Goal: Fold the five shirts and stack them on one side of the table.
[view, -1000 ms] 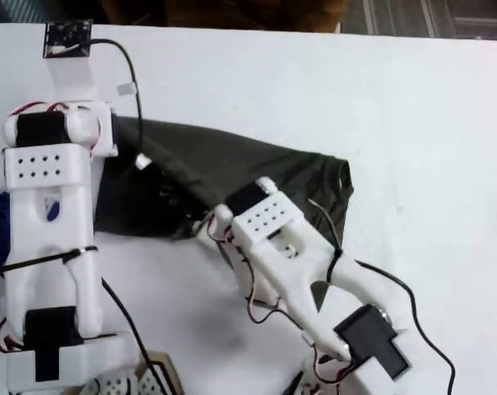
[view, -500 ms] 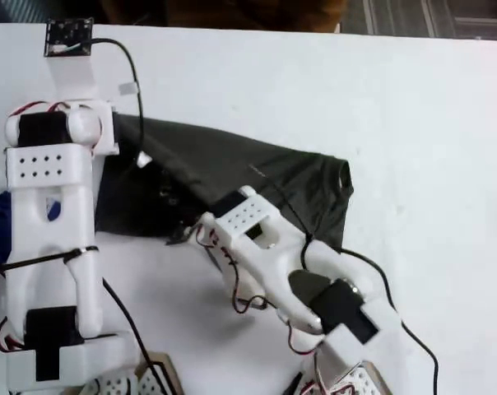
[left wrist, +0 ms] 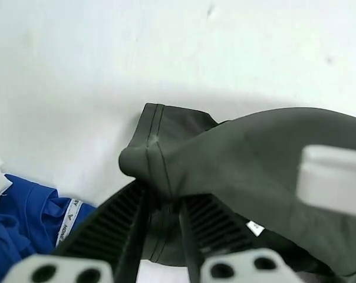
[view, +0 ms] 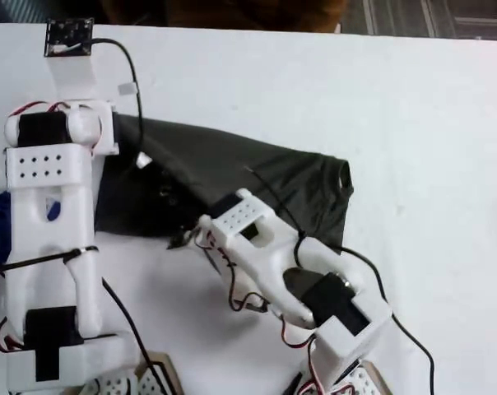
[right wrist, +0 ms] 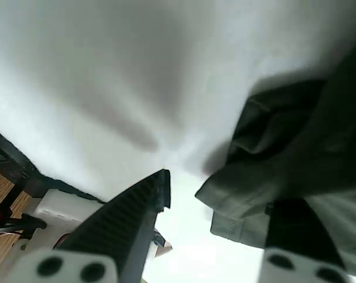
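We begin at the left gripper (left wrist: 163,197). Its two ribbed black fingers (left wrist: 116,221) are clamped on a bunched, hemmed fold of the dark shirt (left wrist: 254,159), and the cloth bulges out past their tips. Just beside that gripper, on the white table (left wrist: 78,59), lies a crumpled blue shirt (left wrist: 22,221) with a pale band along its edge.

The right gripper (right wrist: 225,191) stands wide apart and grips nothing. One finger (right wrist: 128,215) hangs over bare table, and the other sits over the dark shirt's cloth. A folded, stitched edge of that shirt lies in the gap between them without being pinched.

From the high view, the left arm (view: 49,206) runs up the left side of the table, and its wrist covers the shirt's left end. The right arm (view: 269,247) angles in from the near edge, its tip at the shirt's near hem. The dark shirt spreads across the middle of the table, loosely folded and rumpled, with a sleeve opening at the right end. The blue shirt shows at the far left edge, mostly hidden behind the left arm — we cannot tell whether it touches the dark one. A black cable (view: 129,70) curves across the table above the left arm.
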You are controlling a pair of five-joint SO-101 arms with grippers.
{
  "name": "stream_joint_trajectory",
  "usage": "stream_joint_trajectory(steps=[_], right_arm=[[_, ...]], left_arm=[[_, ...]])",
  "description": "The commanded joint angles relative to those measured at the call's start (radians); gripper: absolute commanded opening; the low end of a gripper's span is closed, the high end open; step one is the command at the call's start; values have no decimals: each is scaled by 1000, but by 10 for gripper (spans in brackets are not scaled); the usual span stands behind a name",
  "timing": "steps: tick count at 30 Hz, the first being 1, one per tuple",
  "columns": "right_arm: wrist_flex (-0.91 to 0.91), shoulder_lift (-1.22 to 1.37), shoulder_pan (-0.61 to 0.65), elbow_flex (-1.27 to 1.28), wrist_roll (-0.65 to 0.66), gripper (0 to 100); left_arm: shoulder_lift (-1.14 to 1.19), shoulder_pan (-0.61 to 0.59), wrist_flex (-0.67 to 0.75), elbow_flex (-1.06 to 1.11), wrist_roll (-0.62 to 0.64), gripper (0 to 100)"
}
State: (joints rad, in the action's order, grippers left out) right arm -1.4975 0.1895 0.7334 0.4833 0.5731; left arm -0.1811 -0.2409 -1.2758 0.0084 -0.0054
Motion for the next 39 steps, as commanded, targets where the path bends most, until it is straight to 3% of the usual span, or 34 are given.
stream_joint_trajectory(steps=[1,4,5,7,13,21,33,39], right_arm=[[-2,1,1,-6,-8,208],[-2,1,2,-6,-8,19],[-2,1,2,-6,-8,12],[-2,1,2,-6,-9,54],[-10,-1,-1,-11,-9,18],[-193,-137,-25,-201,-9,18],[-271,-340,-314,-404,-2,18],[-271,-406,-444,-634,-25,18]], left_arm=[[-6,-8,15,-7,-5,25],[-6,-8,15,-7,-5,25],[-6,-8,15,-7,-5,25],[-6,-8,15,-7,-5,25],[-6,-8,17,-7,-5,25],[-9,-9,17,-15,-32,25],[-17,-43,9,-28,-32,25],[-17,-80,-109,-214,-32,25]])
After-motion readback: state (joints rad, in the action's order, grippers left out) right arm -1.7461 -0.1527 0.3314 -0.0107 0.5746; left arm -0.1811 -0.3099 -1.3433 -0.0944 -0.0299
